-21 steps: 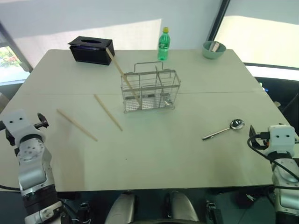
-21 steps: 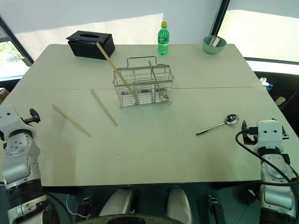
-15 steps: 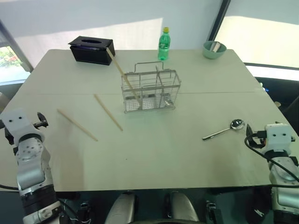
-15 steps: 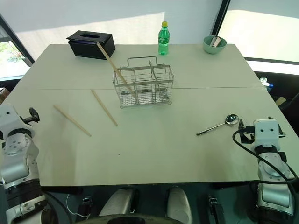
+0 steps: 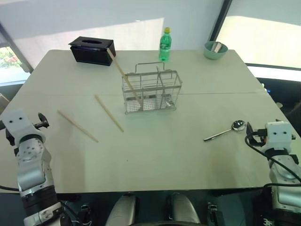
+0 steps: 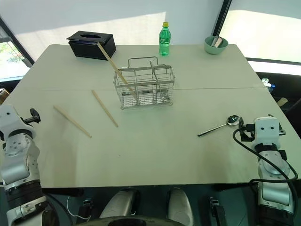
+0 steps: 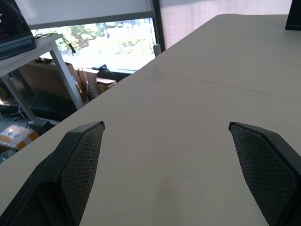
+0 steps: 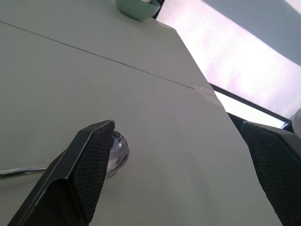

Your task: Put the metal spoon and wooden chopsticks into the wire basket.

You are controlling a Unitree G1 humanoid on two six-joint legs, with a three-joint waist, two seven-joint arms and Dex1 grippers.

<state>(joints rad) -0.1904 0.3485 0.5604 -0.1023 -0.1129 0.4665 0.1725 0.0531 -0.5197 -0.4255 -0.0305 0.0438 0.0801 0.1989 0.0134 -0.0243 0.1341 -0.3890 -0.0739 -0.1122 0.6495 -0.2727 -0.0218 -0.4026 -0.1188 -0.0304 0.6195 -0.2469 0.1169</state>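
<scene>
The metal spoon (image 5: 225, 130) lies on the pale table at the right, bowl toward the right edge. In the right wrist view its bowl (image 8: 118, 154) peeks out beside one finger of my right gripper (image 8: 177, 125), which is open and holds nothing. The wire basket (image 5: 151, 92) stands at the table's middle, toward the far side, with one wooden chopstick (image 5: 123, 74) leaning in its left end. Two more chopsticks (image 5: 77, 125) (image 5: 108, 113) lie flat to the basket's left. My left gripper (image 7: 164, 127) is open over bare table at the left edge.
A black box (image 5: 91, 49) sits at the far left, a green bottle (image 5: 164, 44) behind the basket, and a green bowl (image 5: 215, 49) at the far right corner. The table's left edge (image 7: 117, 87) drops off to a window and a shelf.
My right hand has crept slightly inward toward the spoon's bowl. The left arm, the basket, the chopsticks and the spoon have stayed put.
</scene>
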